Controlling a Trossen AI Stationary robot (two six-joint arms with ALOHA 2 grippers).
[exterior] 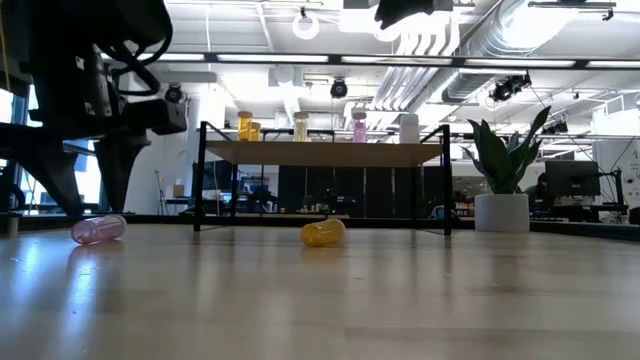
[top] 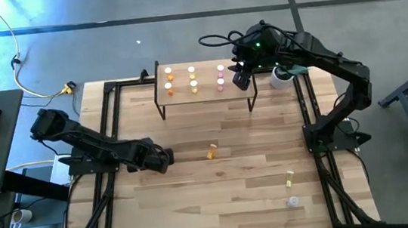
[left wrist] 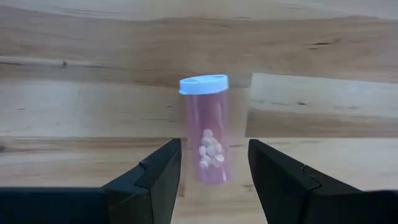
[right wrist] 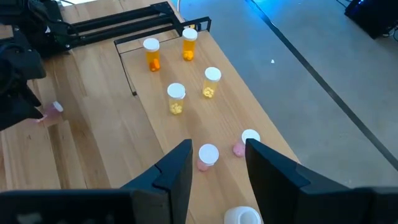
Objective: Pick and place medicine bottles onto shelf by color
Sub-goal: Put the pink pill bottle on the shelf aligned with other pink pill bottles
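Lying on its side on the table (top: 235, 194), a pink bottle (left wrist: 208, 130) sits just ahead of the left gripper (left wrist: 214, 163); jaws open wide enough to straddle it, one finger on each side, not touching. Pills visible inside, white cap pointing away from the gripper. In the low view the same pink bottle (exterior: 98, 229) rests on the tabletop below the left arm.

Shelf (top: 203, 93) stands at the table's far edge. On it: two orange bottles (right wrist: 152, 55), two yellow bottles (right wrist: 176, 98), two pink ones (right wrist: 207, 156), all upright with white caps, grouped by colour.

Right gripper (right wrist: 217, 163) hovers above the shelf's pink end, jaws apart and empty.

An orange bottle (top: 212, 152) lies on its side on the table in front of the shelf. Two more bottles (top: 289, 175) lie farther from the shelf, towards the right arm's side.
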